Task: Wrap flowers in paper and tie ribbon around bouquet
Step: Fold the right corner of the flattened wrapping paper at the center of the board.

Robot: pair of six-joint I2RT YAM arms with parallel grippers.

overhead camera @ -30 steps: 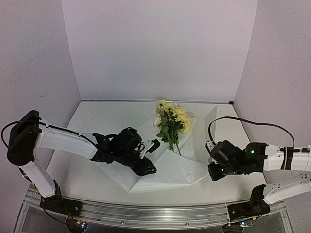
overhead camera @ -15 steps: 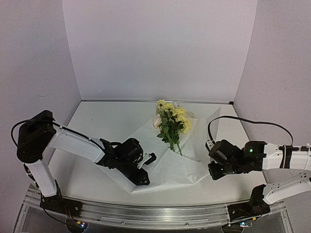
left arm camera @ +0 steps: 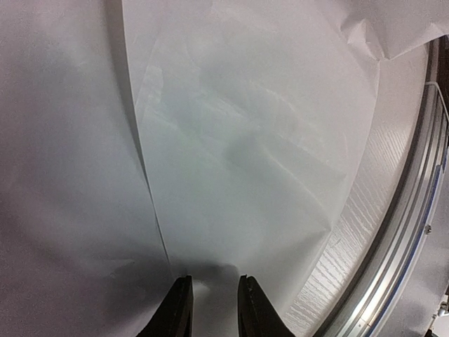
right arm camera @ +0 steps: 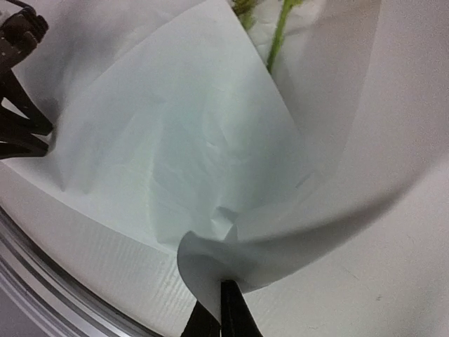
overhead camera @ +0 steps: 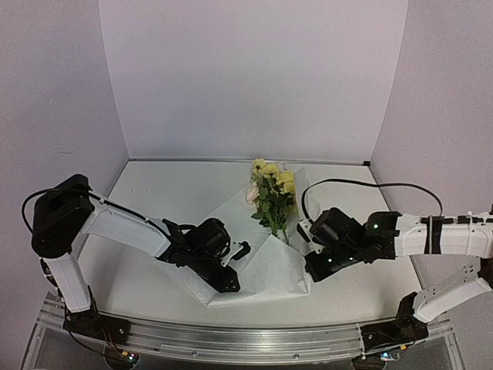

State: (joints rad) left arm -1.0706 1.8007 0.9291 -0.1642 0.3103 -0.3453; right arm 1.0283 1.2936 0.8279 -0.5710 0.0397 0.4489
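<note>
The flowers, pale yellow with green stems, lie on the white paper at mid-table. My right gripper is shut on the paper's right edge and holds that flap lifted and curled over towards the stems. My left gripper rests low on the sheet's near left part, fingers a little apart, with flat paper beneath them and nothing pinched. The ribbon is out of view.
The metal rail runs along the table's near edge, close to the paper's front corner. White table surface shows beside the sheet. Lilac walls enclose the back and both sides.
My right gripper has swung left with the paper's edge, folding the right flap over towards the stems. My left gripper dropped towards the near edge of the sheet, then stayed put.
</note>
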